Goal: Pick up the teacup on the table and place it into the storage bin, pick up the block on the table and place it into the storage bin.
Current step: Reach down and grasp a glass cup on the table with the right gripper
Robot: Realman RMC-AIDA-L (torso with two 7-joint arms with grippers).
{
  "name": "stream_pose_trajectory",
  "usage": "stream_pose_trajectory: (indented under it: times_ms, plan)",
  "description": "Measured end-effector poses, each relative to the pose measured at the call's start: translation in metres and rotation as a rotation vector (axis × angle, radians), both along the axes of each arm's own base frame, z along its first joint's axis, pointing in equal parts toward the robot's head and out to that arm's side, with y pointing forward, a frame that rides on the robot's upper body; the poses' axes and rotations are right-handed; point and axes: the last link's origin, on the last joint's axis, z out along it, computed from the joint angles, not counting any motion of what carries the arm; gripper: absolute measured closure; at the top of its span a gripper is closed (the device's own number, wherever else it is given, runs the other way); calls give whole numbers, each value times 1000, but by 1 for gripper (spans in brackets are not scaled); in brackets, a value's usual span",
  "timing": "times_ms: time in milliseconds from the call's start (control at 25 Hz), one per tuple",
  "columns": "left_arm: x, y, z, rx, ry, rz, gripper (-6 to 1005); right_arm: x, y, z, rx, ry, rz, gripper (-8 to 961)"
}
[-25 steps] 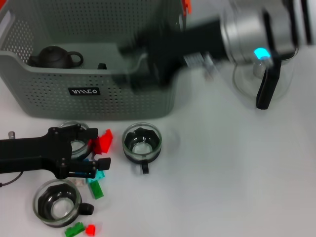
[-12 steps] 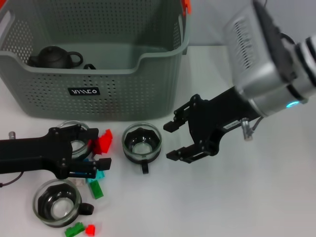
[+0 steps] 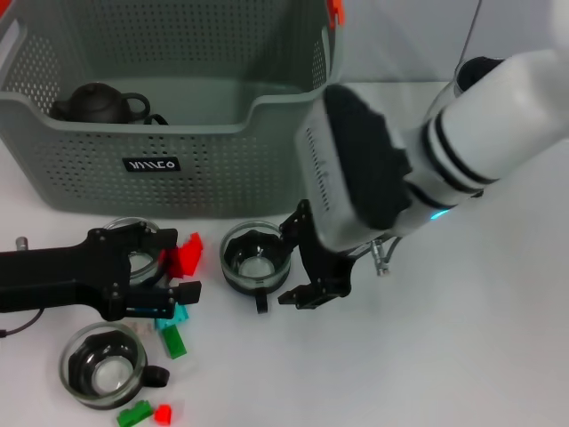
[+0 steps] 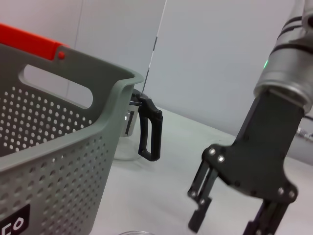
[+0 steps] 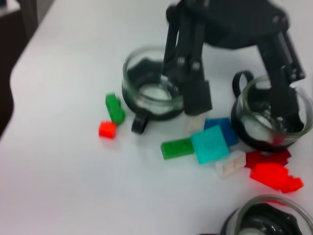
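- Storage bin [image 3: 178,169]: grey-green, perforated; far edge cut off.
- Teacup [image 3: 255,256]: clear glass, on counter [image 3: 462,338] before the bin.
- Right gripper [image 3: 302,262]: fingers apart, beside teacup.
- Left gripper [image 3: 164,271]: fingers apart, over blocks [image 3: 182,256].

Right tool [image 3: 300,261] now beside middle teacup [image 3: 256,257].

Right hand [image 3: 300,258], fingers apart, beside teacup [image 3: 255,257].
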Motion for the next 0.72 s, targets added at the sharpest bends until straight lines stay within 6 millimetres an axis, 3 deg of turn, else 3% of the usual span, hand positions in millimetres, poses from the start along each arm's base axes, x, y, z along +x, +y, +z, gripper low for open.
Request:
stream_pose_trajectory:
  times_ms: [720]
  plan:
    - [-2,-4,-3,-3,-12,16,50,-2,5,-35,60,-108,129,354]
